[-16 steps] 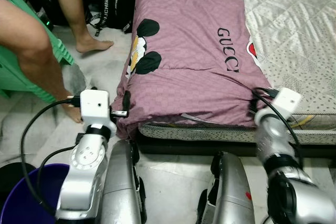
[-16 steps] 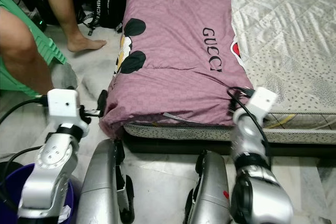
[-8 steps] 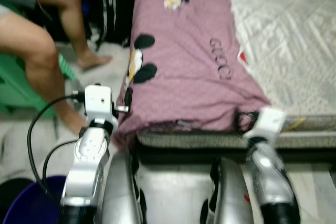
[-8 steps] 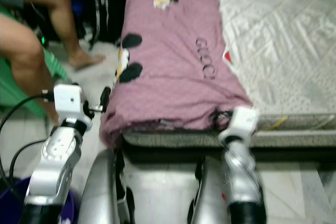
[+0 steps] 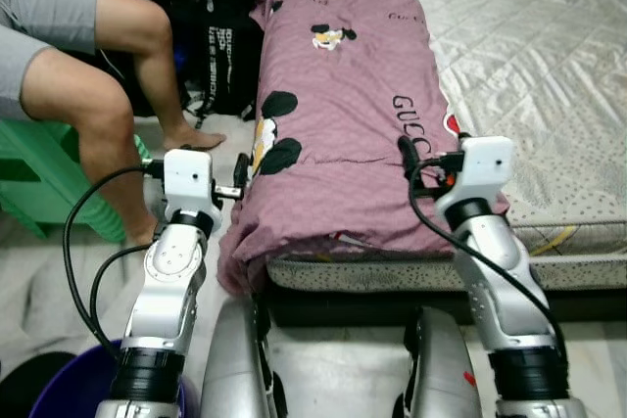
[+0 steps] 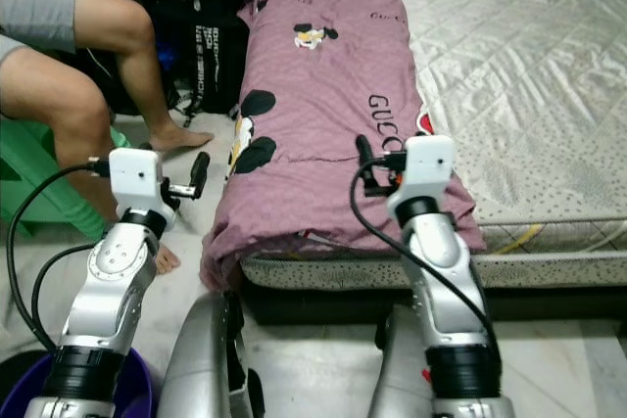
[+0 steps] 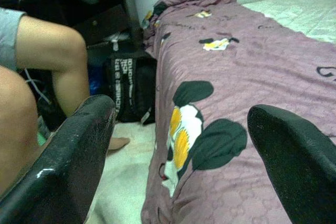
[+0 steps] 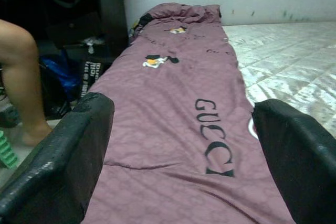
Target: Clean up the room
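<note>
A folded mauve quilt (image 5: 343, 105) printed with cartoon mice and lettering lies along the left edge of a bed (image 5: 549, 56), its long axis running straight away from the robot toward the wall, its near end drooping over the mattress corner. The bed's right side is cut off by the frame. The left gripper (image 7: 184, 145) hovers beside the quilt's left edge, over the floor, fingers (image 7: 68, 156) spread wide with nothing between them. The right gripper (image 8: 184, 150) hangs above the quilt's near end, fingers (image 8: 58, 156) likewise parted and empty. A seated person's bare legs (image 5: 108, 115) show at left on a green chair (image 5: 39, 183); the upper body is out of frame. A black bag (image 5: 230, 56) stands in shadow behind the legs, its contents hard to make out. A purple bucket (image 5: 73, 389) is partly hidden by the left arm.
</note>
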`<state>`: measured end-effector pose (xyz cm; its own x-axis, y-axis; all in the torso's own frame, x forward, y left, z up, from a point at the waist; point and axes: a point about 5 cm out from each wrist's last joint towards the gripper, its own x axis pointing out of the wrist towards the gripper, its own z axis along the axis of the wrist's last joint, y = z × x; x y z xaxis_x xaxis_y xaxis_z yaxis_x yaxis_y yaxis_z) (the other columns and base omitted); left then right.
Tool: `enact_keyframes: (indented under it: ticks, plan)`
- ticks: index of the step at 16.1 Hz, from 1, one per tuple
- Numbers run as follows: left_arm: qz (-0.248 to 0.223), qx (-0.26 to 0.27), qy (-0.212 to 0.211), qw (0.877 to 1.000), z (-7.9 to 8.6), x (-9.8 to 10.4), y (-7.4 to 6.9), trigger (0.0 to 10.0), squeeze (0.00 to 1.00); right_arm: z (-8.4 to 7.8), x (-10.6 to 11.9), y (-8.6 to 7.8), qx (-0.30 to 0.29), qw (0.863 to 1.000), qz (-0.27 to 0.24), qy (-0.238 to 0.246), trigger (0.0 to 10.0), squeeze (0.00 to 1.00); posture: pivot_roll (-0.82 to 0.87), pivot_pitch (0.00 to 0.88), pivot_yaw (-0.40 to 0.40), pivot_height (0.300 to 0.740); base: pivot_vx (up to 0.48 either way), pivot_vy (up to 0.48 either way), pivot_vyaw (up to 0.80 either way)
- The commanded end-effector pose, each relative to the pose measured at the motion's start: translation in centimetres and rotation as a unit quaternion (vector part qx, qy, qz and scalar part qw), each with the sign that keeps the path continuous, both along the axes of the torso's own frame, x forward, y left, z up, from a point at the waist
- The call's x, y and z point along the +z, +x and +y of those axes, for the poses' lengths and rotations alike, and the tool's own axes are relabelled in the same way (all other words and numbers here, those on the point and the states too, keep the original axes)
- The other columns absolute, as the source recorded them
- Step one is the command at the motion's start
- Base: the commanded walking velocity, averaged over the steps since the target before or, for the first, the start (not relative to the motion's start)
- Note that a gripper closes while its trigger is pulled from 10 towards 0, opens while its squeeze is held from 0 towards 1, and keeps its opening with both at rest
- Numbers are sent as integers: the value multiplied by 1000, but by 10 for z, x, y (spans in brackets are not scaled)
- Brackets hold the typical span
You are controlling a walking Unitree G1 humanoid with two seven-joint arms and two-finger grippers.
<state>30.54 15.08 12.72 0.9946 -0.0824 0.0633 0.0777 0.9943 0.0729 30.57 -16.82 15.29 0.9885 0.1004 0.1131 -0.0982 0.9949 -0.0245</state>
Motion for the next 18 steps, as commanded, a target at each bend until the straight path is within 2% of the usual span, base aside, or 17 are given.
enact_keyframes:
  ticks: [1,4,5,8,12,14,16,18]
  plan:
    - [-5,-5,4,1000,0,1,6,10000,0,-1,3,8,-3,1000,6,5,10000,0,-60,0,147,575,0,0,0]
    - [-14,0,-4,1000,0,2,13,10000,0,6,-6,7,-14,1000,1,-5,10000,0,-60,0,139,602,0,0,0]
    - [-24,16,-13,999,2,5,16,10000,0,11,-14,8,-43,999,8,21,10000,0,-47,0,115,616,0,0,0]
    - [-27,29,-7,999,5,3,13,10000,0,20,-24,5,-90,995,13,29,10000,0,-31,0,99,653,0,0,0]
    - [-13,17,-18,1000,0,-8,5,10000,0,6,-34,2,-107,993,34,42,10000,0,-26,0,86,704,0,0,0]
    - [-25,8,-18,1000,-5,-5,3,10000,0,8,-32,1,-101,994,26,26,10000,0,-19,0,70,717,0,0,0]
    - [-24,20,-6,999,-4,-6,0,10000,0,10,-33,-2,-100,994,30,23,10000,0,-18,0,63,717,0,0,0]
    - [-20,8,-6,1000,-7,-8,-4,10000,0,13,-32,-6,-97,995,18,16,10000,0,-13,0,66,721,0,0,-228]
